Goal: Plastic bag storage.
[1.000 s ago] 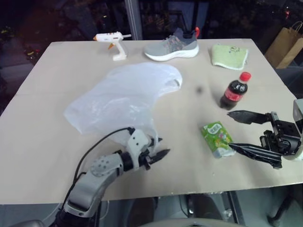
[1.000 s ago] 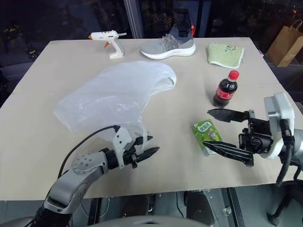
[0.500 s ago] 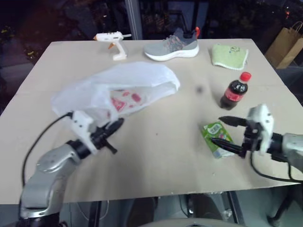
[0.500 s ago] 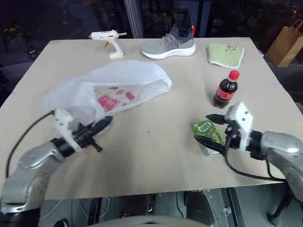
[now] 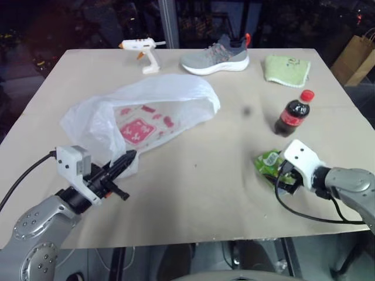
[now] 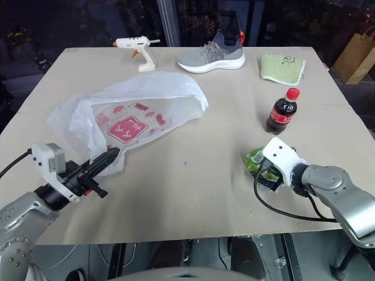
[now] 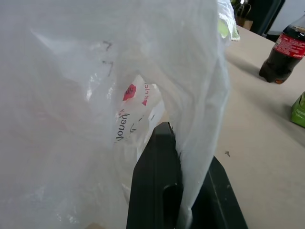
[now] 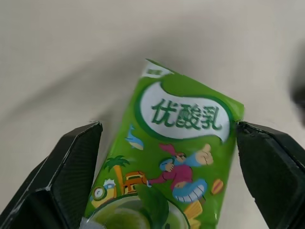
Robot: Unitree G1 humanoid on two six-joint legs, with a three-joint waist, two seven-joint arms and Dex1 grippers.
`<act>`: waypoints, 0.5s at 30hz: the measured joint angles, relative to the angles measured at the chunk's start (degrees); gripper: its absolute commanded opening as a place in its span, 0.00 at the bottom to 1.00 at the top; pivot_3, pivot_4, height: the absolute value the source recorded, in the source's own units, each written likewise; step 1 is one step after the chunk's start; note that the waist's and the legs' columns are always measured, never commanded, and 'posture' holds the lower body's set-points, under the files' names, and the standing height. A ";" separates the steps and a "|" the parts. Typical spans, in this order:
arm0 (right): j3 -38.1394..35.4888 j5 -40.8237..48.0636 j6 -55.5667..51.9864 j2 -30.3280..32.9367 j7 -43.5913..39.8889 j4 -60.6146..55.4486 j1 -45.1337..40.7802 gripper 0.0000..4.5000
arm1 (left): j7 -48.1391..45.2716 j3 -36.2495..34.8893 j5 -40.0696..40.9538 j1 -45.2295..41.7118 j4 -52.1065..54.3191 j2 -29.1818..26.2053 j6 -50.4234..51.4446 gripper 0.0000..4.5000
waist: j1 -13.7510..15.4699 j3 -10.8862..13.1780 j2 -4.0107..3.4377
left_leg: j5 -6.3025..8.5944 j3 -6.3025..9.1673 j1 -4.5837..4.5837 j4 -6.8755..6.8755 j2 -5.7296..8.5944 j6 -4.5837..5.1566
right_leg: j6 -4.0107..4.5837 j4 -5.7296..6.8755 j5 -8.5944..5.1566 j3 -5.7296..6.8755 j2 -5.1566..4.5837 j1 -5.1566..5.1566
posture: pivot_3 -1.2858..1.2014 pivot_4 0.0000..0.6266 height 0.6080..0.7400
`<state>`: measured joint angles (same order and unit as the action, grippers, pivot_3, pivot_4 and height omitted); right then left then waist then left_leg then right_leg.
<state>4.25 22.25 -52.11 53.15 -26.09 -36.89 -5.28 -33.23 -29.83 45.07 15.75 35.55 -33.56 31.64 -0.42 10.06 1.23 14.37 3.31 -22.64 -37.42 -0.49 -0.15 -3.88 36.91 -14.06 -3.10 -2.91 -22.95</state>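
Head views
- Surface point(image 5: 211, 193): tan board carrying all the items.
- Plastic bag point(image 5: 146, 114): translucent white film lying left of centre, its near corner lifted off the board, red printed squares showing through the side.
- Left end effector point(image 5: 124, 160): fingers together, pinching the bag's near edge, pointing toward the middle of the board.
- Right end effector point(image 6: 265, 174): at the near right, over the green carton point(image 5: 269, 164).
- Cola bottle point(image 5: 292, 113): upright, red cap, just behind the carton.
- Far edge: glue gun point(image 5: 142, 51) at left, grey sneaker point(image 5: 215, 56) in the middle, green cloth point(image 5: 286, 68) at right.
- Brown paper bag point(image 5: 355, 55): off the board, far right.

Left wrist view
- Film: the plastic bag hangs over the black fingers point(image 7: 157, 191), a fold of it clamped between them; red print and dark lettering visible.
- Background: the cola bottle and a corner of the carton.

Right wrist view
- Carton: green pack with cartoon figures and white label, lying flat.
- Fingers point(image 8: 66, 171): spread apart, one on each side of the carton; whether they touch it I cannot tell.
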 measured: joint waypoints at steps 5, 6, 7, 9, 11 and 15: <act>-2.72 1.20 -10.48 -5.77 3.40 -1.07 1.83 1.00 | 2.23 2.18 -0.05 -1.41 0.16 0.24 0.10 0.01 | -0.07 -0.09 0.07 | 0.00 0.06 -0.01 0.01 0.01 0.00 | 0.00 0.02 0.00 0.04 0.01 0.01 | 0.52 0.24 1.00; -3.56 1.31 -11.80 -7.15 3.97 -1.33 2.36 1.00 | 2.42 2.68 -0.06 -1.64 0.21 0.23 0.10 0.01 | -0.06 -0.14 0.10 | 0.00 0.08 -0.01 0.01 0.01 0.00 | 0.00 0.02 0.00 0.06 0.02 0.02 | 0.52 0.24 1.00; -3.77 1.30 -12.30 -7.66 4.25 -1.36 2.64 1.00 | 2.47 3.05 -0.07 -1.73 0.21 0.23 0.10 0.01 | -0.09 -0.20 0.14 | 0.00 0.08 -0.01 0.01 0.01 0.00 | 0.00 0.02 0.00 0.06 0.02 0.03 | 0.52 0.24 1.00; -3.88 1.08 -12.56 -8.07 4.42 -1.09 2.91 1.00 | 2.54 3.49 -0.08 -2.01 0.21 0.20 0.10 0.01 | -0.09 -0.27 0.24 | 0.00 0.08 0.01 0.01 0.02 0.00 | 0.00 0.02 0.00 0.07 0.01 0.05 | 0.52 0.24 1.00; -4.24 0.93 -11.64 -8.30 4.02 -0.36 3.48 1.00 | 2.85 3.49 -0.09 -2.03 0.21 0.12 0.10 0.01 | -0.05 -0.33 0.32 | 0.00 0.12 0.13 0.01 0.02 0.00 | 0.03 -0.04 -0.02 0.10 0.01 0.23 | 0.52 0.24 1.00; -4.59 0.87 -8.10 -8.59 2.16 1.25 4.36 0.79 | 3.05 3.51 -0.07 -2.27 0.21 0.06 0.10 0.00 | -0.04 -0.41 0.44 | 0.00 0.12 0.17 0.00 0.02 0.00 | 0.07 -0.04 -0.04 0.11 0.00 0.26 | 0.52 0.24 1.00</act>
<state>-0.34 23.12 -60.21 44.56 -23.93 -35.64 -0.92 -30.18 -26.31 44.99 13.48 35.75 -33.50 31.73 -0.46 9.65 1.67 14.37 3.43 -22.47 -37.42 -0.47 -0.14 -3.81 36.86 -14.11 -3.00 -2.91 -22.69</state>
